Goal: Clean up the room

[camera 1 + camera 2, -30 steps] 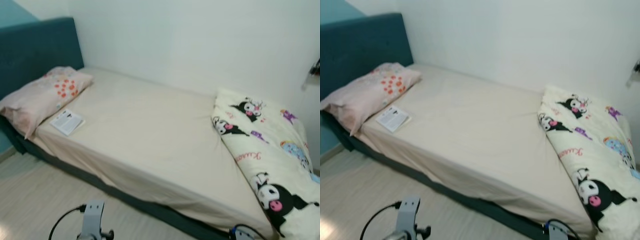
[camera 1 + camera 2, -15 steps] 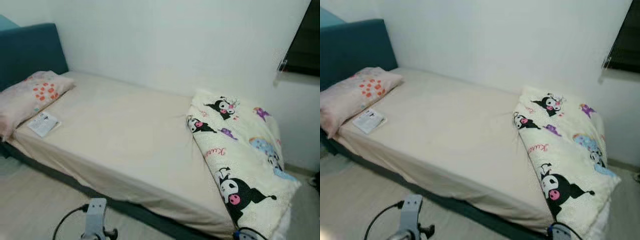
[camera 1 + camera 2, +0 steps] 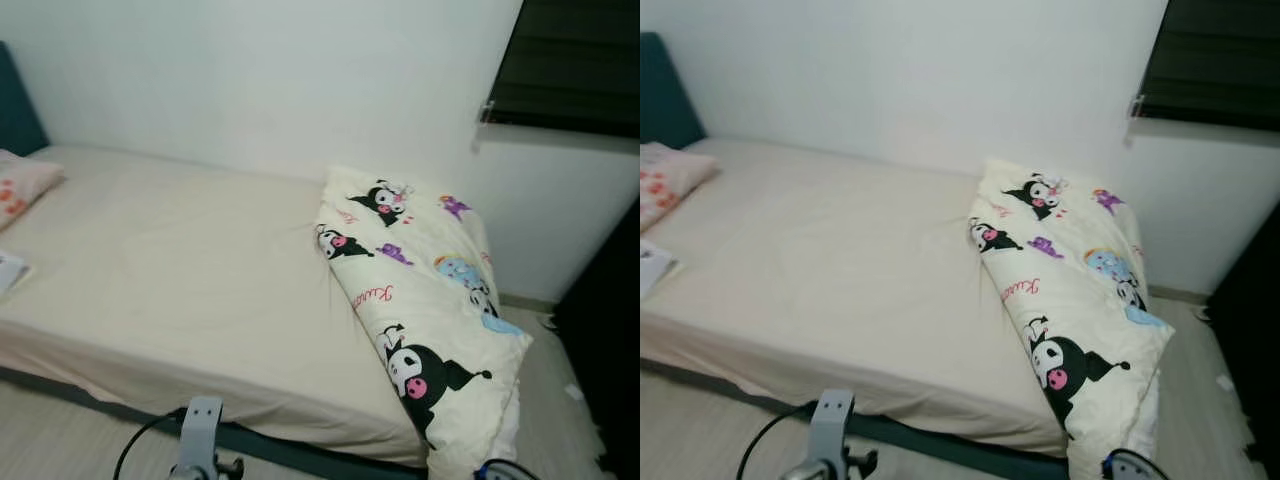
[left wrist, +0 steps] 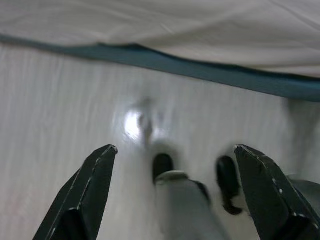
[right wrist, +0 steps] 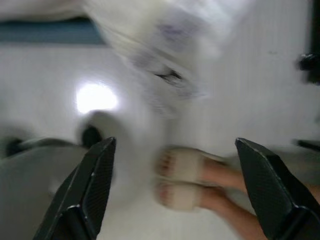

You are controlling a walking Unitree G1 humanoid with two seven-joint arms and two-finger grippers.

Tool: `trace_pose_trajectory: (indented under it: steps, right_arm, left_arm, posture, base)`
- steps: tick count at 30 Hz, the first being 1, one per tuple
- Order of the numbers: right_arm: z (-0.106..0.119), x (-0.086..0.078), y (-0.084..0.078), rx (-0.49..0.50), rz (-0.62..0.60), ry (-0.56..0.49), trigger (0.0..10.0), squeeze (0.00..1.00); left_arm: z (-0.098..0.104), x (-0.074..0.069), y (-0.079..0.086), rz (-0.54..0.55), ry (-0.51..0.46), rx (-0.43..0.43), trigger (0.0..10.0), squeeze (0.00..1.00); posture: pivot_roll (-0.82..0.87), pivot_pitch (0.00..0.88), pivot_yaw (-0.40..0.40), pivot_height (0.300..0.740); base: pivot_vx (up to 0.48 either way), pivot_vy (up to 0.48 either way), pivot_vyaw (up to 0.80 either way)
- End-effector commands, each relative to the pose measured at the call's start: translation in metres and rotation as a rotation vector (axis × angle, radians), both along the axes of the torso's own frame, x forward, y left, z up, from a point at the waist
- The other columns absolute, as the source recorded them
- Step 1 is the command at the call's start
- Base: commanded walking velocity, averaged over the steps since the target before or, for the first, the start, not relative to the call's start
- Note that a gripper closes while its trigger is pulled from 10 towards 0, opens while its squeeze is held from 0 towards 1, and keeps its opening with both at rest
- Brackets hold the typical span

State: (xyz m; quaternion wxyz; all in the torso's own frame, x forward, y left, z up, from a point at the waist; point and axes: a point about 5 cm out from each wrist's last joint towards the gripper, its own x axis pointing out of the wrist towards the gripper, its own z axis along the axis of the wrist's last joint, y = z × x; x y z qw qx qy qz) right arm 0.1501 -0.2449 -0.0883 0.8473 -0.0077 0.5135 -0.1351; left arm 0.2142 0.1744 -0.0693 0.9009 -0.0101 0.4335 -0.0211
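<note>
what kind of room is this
Most likely a bedroom in a home: a single bed with a cream sheet stands against a white wall, a cartoon-print duvet lies folded at one end, and a pillow at the other.

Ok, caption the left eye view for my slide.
Cartoon-print duvet bunched at the foot of a cream-sheeted bed.
</note>
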Motion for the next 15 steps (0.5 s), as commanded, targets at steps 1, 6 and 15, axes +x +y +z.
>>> trace_pose_trajectory:
  steps: [1,6,15]
  right_arm:
    - [0.0,-0.004,-0.005,-0.008,-0.012,0.006,10.0,0.0]
    - [0.003,0.001,-0.008,0.001,-0.061,-0.033,10.0,0.0]
    - [0.043,0.059,-0.039,-0.047,-0.149,-0.263,10.0,0.0]
  left_arm:
    - [0.002,0.003,-0.006,-0.021,-0.01,-0.005,10.0,0.0]
    - [0.001,0.003,-0.004,0.012,-0.008,-0.007,10.0,0.0]
    - [0.0,0.0,0.003,0.018,0.006,0.026,10.0,0.0]
  posture:
    - [0.07,0.0,-0.035,0.705]
    - [0.07,0.0,-0.035,0.705]
    - [0.06,0.0,-0.027,0.675]
  base:
    - [0.349,0.0,-0.67]
    - [0.193,0.0,0.0]
    - [0.0,0.0,0.0]
